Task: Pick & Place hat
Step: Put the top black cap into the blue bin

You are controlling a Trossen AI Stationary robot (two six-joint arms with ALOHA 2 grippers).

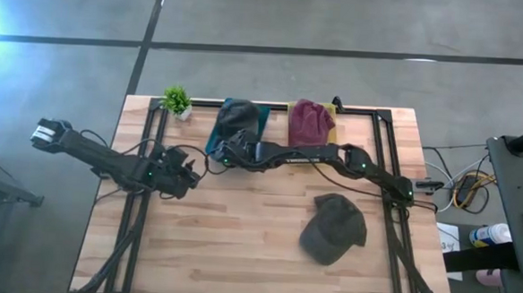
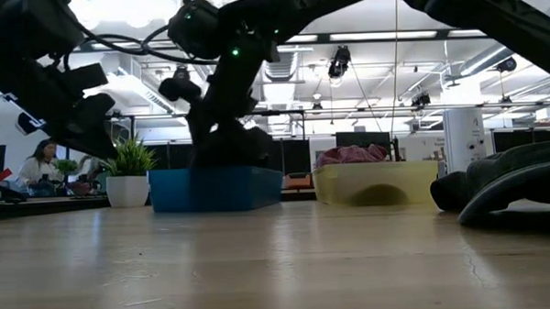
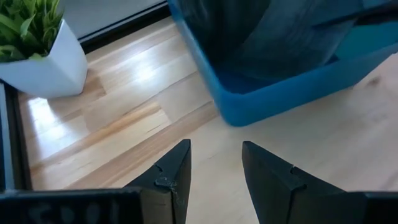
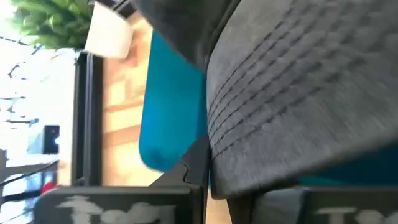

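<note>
the right gripper (image 1: 228, 150) reaches across the table to the blue plastic tub (image 1: 261, 120) at the back. its fingers are pinched tight on the brim of a dark grey cloth cap (image 1: 236, 116), and the cap sits in the blue tub. the left gripper (image 1: 191, 171) hangs above the light wooden table (image 1: 238, 244), near the tub, with its fingers (image 3: 171, 177) apart and nothing between them. next to the blue tub is a yellow tub (image 2: 377, 181) with a dark red cap (image 1: 310, 122) in it. another dark grey cap (image 1: 333, 227) lies flat on the table, nearer the front. a small green plant in a white pot (image 1: 178, 101) stands at the back corner.
</note>
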